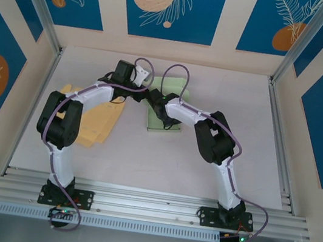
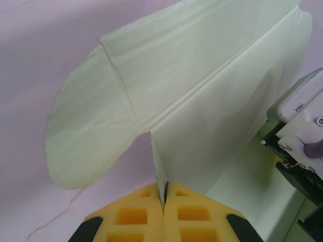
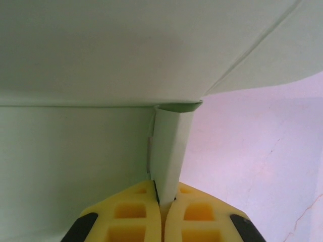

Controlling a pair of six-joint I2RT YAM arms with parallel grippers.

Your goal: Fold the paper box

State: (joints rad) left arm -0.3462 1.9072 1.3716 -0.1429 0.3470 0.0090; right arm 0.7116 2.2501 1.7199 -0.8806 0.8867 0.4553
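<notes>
Top view: pale green paper box (image 1: 165,118) lies at upper centre of frame on the table (image 1: 143,161), with both arms bent inward over it. Flat yellow sheets (image 1: 96,124) lie left of it, partly under the left arm. Left wrist view, bottom centre: left gripper (image 2: 163,200) pinched tight on a thin upright edge of the box; rounded flap (image 2: 86,136) spreads at left. Right wrist view, bottom centre: right gripper (image 3: 162,197) closed on a narrow folded green tab (image 3: 169,146).
</notes>
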